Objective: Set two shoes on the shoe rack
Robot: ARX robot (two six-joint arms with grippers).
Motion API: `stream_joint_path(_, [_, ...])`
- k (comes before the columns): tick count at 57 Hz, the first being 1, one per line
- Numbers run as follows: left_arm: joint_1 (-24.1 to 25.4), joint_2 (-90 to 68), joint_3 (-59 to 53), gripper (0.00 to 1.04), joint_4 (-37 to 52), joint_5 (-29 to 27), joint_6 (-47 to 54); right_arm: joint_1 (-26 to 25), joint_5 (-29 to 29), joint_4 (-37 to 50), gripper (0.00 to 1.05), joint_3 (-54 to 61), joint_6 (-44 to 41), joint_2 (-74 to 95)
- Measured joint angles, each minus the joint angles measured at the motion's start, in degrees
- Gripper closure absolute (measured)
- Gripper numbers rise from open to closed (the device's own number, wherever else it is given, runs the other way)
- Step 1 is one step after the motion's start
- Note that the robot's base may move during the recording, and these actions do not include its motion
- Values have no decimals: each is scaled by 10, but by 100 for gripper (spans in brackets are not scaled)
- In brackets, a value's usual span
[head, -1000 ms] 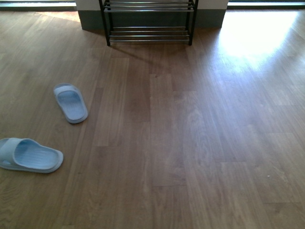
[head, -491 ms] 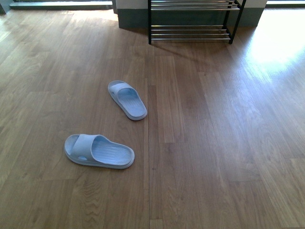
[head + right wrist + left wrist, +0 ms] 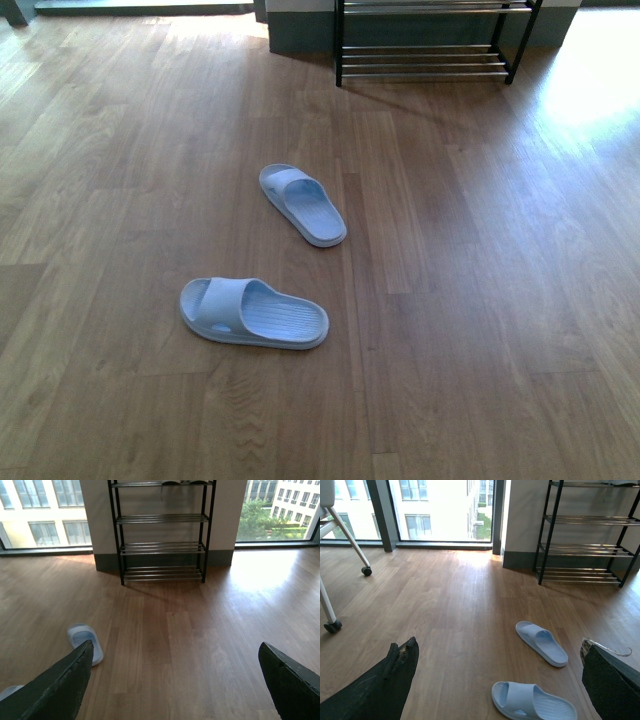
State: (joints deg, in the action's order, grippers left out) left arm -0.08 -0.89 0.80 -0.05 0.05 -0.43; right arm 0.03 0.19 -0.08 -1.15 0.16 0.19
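Wood-plank floor [image 3: 450, 300], tall windows [image 3: 445, 510], a white wheeled frame [image 3: 348, 539] near the glass.

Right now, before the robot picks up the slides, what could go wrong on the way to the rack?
1. The near slide lies crosswise and the far slide lies at a diagonal, so one grasp angle will probably not suit both.
2. The shoe rack has shelves of thin bars with gaps; a slide might tilt or slip if it is set down off-centre.
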Motion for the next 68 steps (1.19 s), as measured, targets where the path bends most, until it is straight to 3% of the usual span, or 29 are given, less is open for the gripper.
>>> stream_joint_path(68, [0,0,0,9,0,-1,0,0,-2,0,9,0,0,0])
